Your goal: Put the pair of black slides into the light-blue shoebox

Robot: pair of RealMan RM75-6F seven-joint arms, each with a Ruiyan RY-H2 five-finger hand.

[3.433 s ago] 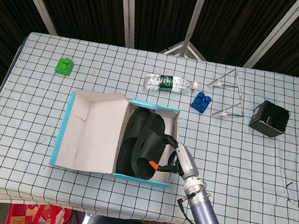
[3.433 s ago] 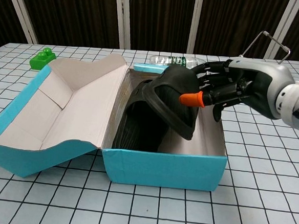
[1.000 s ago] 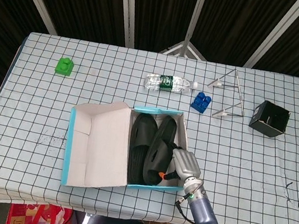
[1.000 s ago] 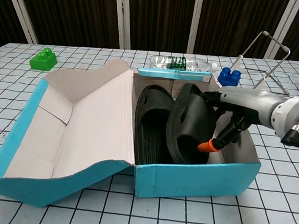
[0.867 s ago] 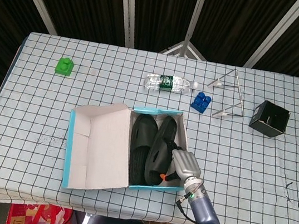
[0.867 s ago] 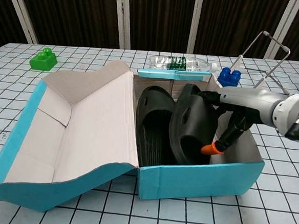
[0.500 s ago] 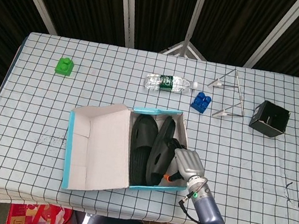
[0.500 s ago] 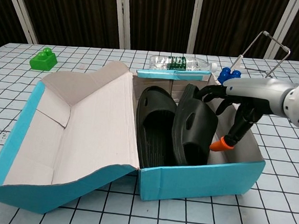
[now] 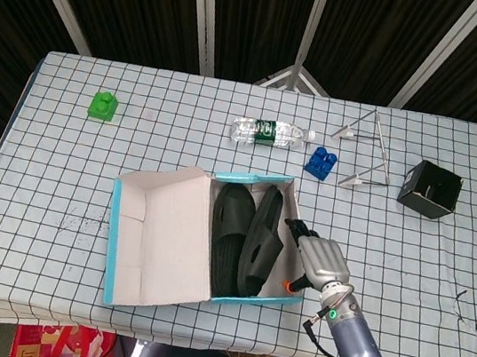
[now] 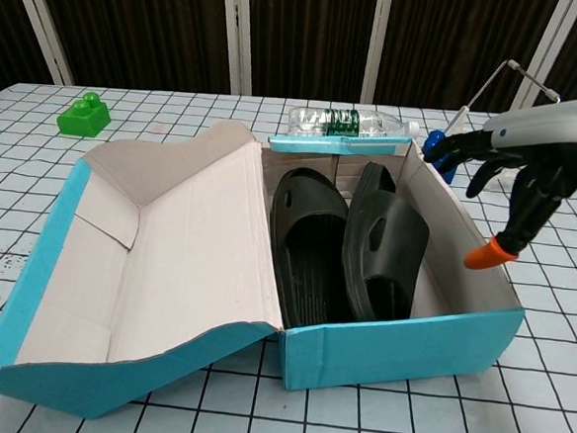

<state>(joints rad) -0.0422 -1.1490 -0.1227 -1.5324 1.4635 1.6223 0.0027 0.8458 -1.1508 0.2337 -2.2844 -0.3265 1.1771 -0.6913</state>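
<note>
My right hand [image 10: 514, 183] hangs at the right side of the chest view, above and just outside the right wall of the shoebox [image 10: 398, 348], fingers spread and curved downward with nothing in them, the orange-tipped thumb pointing down toward the box's right rim without touching it. In the head view that same hand [image 9: 320, 261] sits just right of the shoebox [image 9: 202, 303], low in the frame, with the grey forearm running down toward the bottom right corner. Both black slides [image 10: 351, 246] are inside the box: the left one lies flat on the bottom, and the right one leans on its edge, tilted against its partner. From above, the slides [image 9: 247, 238] fill the right half of the box, while the open lid [image 9: 158, 238] lies folded out to the left. A second ago my fingers were down inside the box against the right slide; now they have let go and lifted clear to the right, and the slide stays where it was set. My left hand shows only its orange-tipped finger, at the left edge of the head view.
</note>
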